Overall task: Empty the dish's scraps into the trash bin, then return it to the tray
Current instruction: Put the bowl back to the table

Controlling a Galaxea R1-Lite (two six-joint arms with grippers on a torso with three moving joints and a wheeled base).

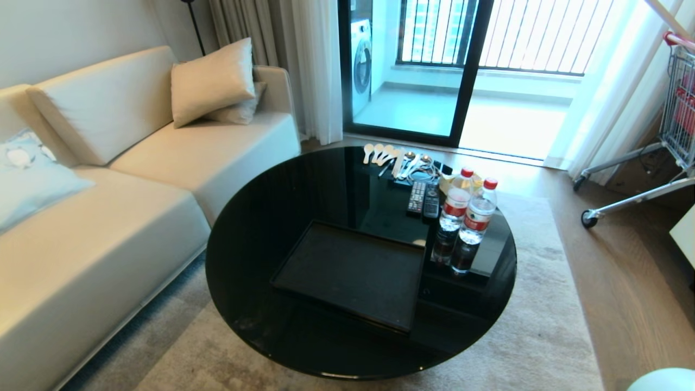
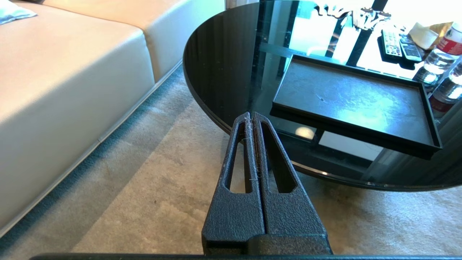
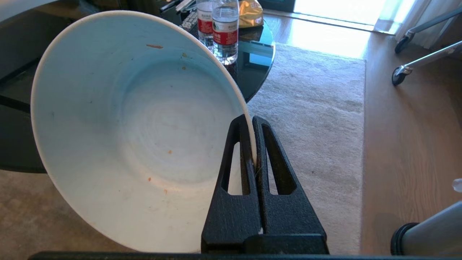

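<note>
My right gripper [image 3: 251, 119] is shut on the rim of the dish [image 3: 137, 133], a white bowl held tilted over the carpet beside the table. Of the scraps, only tiny orange specks [image 3: 154, 46] cling to its inside. A pale curved edge of the dish [image 1: 665, 381] shows at the head view's lower right corner. The steel trash bin [image 3: 429, 231] with its black base ring stands on the floor close by my right hand. The black tray [image 1: 347, 271] lies bare on the round table. My left gripper [image 2: 251, 115] is shut and holds nothing, parked over the carpet near the table's edge, short of the tray [image 2: 353, 97].
The round black glass table [image 1: 260, 217] also carries two water bottles [image 1: 469, 212], remote controls [image 1: 423, 198] and spoons [image 1: 388, 156] at its far side. A cream sofa [image 1: 108, 217] runs along the left. A wheeled cart [image 1: 673, 125] stands at the right.
</note>
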